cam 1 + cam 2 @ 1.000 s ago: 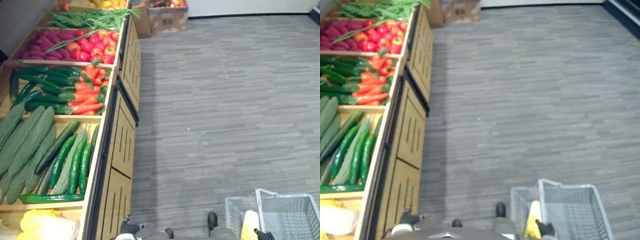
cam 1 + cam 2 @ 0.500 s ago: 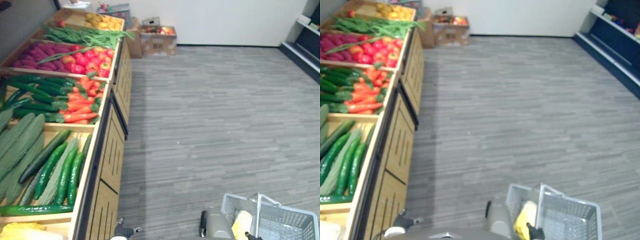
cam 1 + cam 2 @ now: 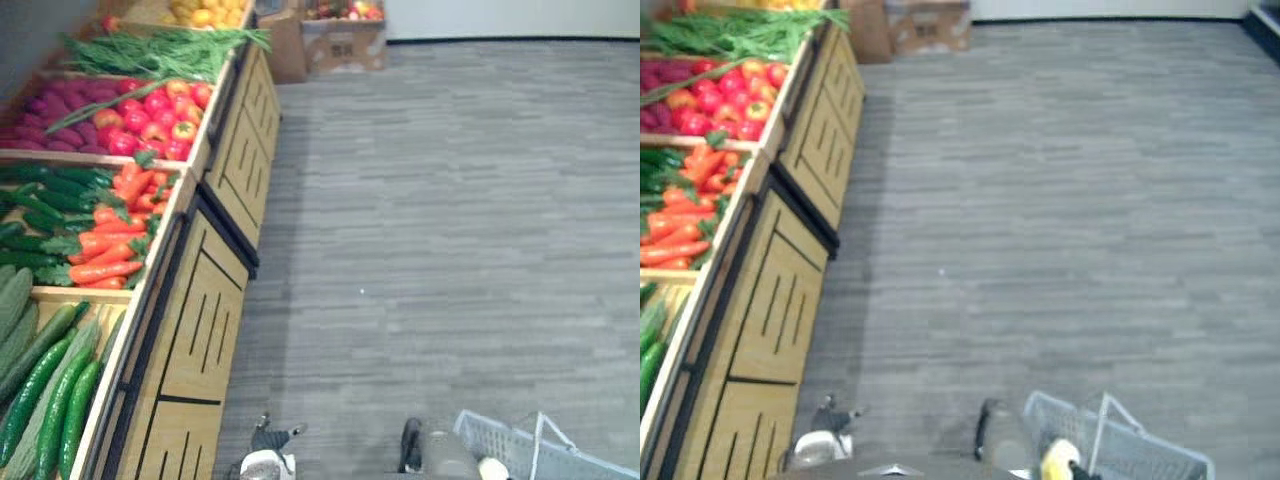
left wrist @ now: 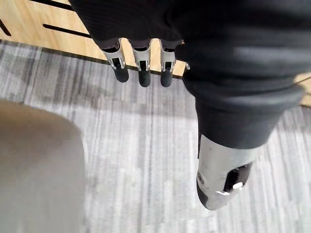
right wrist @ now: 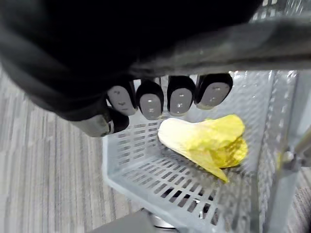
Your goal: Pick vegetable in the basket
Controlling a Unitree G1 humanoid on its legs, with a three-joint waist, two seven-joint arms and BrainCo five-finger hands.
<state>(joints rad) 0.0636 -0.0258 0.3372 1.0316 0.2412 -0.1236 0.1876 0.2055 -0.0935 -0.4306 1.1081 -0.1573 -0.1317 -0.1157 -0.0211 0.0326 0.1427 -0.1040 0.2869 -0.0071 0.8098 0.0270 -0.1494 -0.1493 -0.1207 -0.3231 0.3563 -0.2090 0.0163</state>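
Note:
A grey plastic basket [image 5: 146, 167] hangs from my right hand [image 5: 160, 99], whose fingers are curled round the basket's handle [image 5: 233, 39]. One yellow-white cabbage [image 5: 204, 138] lies on the basket's floor. In the eye views the basket [image 3: 525, 458] sits at the lower right with the cabbage's tip [image 3: 1060, 460] poking up. My left hand [image 4: 142, 73] hangs beside the wooden stand with relaxed, straight fingers and holds nothing.
A wooden produce stand [image 3: 215, 320] runs along the left, with cucumbers [image 3: 50, 400], carrots [image 3: 110, 230], round red fruit [image 3: 155, 115] and leafy greens [image 3: 150, 45] in its bins. Cardboard boxes [image 3: 340, 40] stand at its far end. Grey floor [image 3: 450, 200] stretches to the right.
The whole picture has shifted, so the camera has moved; the stand now sits further left and the basket lower. The right hand still holds the basket with the cabbage inside.

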